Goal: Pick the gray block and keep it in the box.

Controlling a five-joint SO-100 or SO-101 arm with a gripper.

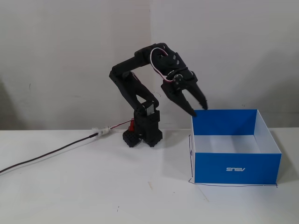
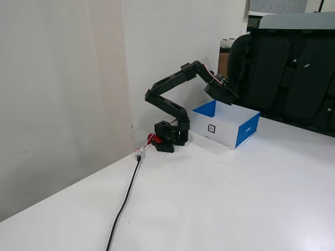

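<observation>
Fixed views: both show the arm bent over the near-left corner of the box.
Gripper: jaws parted a little, tips pointing down just above the box rim; nothing seen between them.
Gray block: not visible in either view; cannot tell whether it lies inside the box, hidden by the blue wall below the tips.
Risk: the lower fingertip sits very close to the rim corner, so a careless descent or swing could snag and shove the box.
Cable: trails off to the left of the base, well away from the tool.

Open top of the box unobstructed, its blue walls the only barrier around the gripper
</observation>
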